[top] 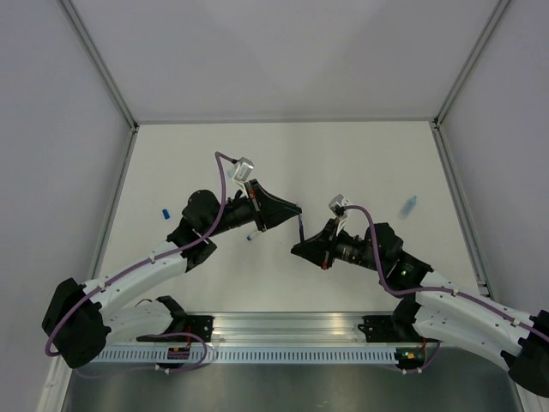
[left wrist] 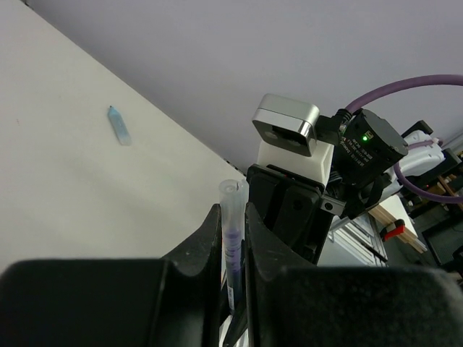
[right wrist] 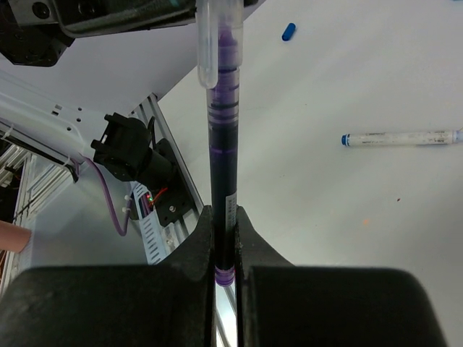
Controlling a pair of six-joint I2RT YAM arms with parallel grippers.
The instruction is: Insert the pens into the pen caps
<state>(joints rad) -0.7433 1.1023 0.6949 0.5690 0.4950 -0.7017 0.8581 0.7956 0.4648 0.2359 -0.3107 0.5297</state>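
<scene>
The left arm rises from its base at the near left, bends at the elbow left of centre, and points its wrist right toward the middle of the table (top: 360, 154). The right arm mirrors it: it runs in from the near right, bends, and aims its wrist left. The two tools almost meet at mid-table, the left one slightly farther away than the right.

The left gripper (top: 292, 210) is clamped on a clear cap (left wrist: 231, 199), which stands pinched between its two black fingers (left wrist: 206, 242). The right gripper (top: 302, 247) is closed tight on a dark pen (right wrist: 223, 159), holding it low on the barrel. The pen runs straight out from the jaws and its purple front end sits inside the clear cap – the two parts line up, held above the table between the tools.

Four task pieces lie loose on the surface:
- A whitish pen (top: 251, 233) with a blue tip lies near the left wrist.
- A dark blue cap (top: 165, 211) lies well off to the left.
- A light blue cap (top: 410, 204) lies on the right – apart from both arms.
- Another light blue piece lies behind the left gripper, by its wrist camera.
</scene>
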